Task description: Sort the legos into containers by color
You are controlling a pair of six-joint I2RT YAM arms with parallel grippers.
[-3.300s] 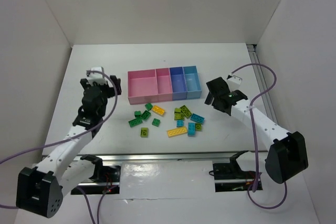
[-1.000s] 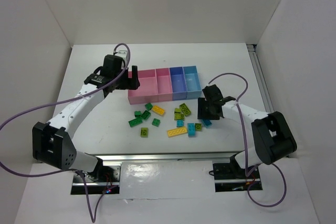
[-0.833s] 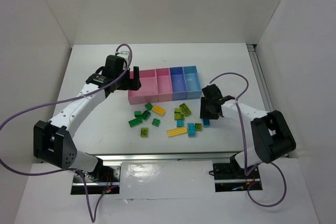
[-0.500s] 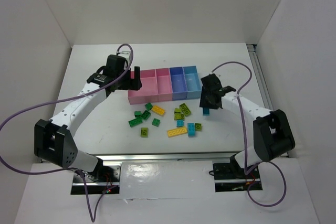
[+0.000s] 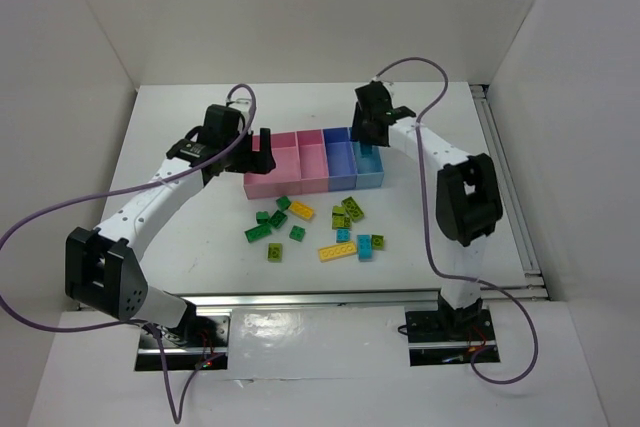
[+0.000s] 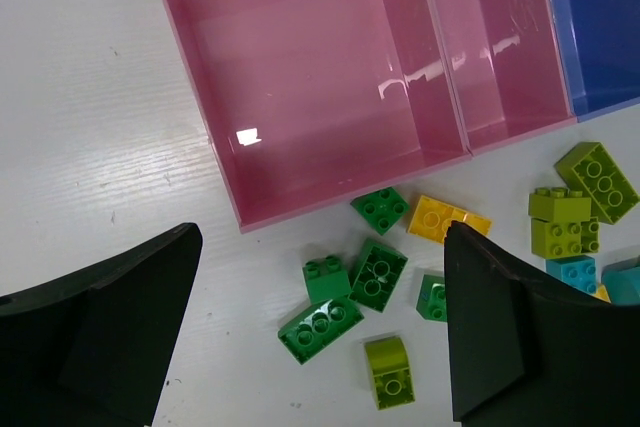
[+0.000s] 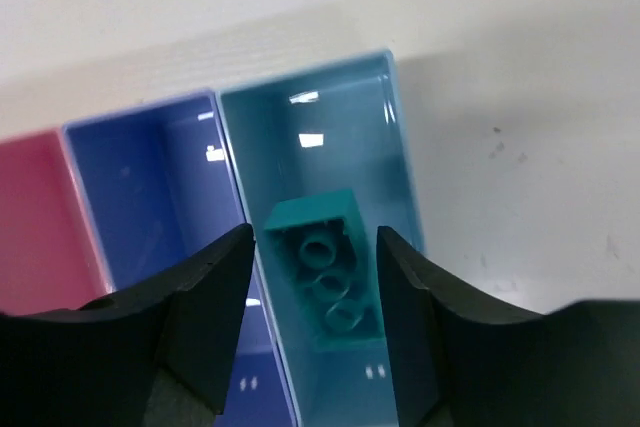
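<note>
White desk (image 5: 180,117) gives open room on every side of the tray; the enclosure walls stand well apart from the work area.

Containers (image 5: 275,187): one low tray of four joined compartments, all empty as far as I can see. I judge it light enough to slide if a jaw pushes on a wall.

Light blue compartment (image 7: 400,177): narrow. Its outer wall and the purple-blue divider (image 7: 232,177) lie close to either jaw, so I judge a release from above the rim safer than a descent between the walls.

Loose legos (image 5: 258,233): scattered on the desk just in front of the tray, several touching each other. Each brick looks light, rigid and glossy. I judge the flat long sides the best place to grip, since a hold on the corners could slip.

Right gripper (image 7: 310,252): jaws are opening, letting go of one cyan brick (image 7: 325,267). The brick drops into the light blue compartment.

Left gripper (image 6: 320,247): jaws spread wide, nothing between them, above the near left corner of the large pink compartment (image 6: 300,97), with dark green bricks (image 6: 378,272) below.
</note>
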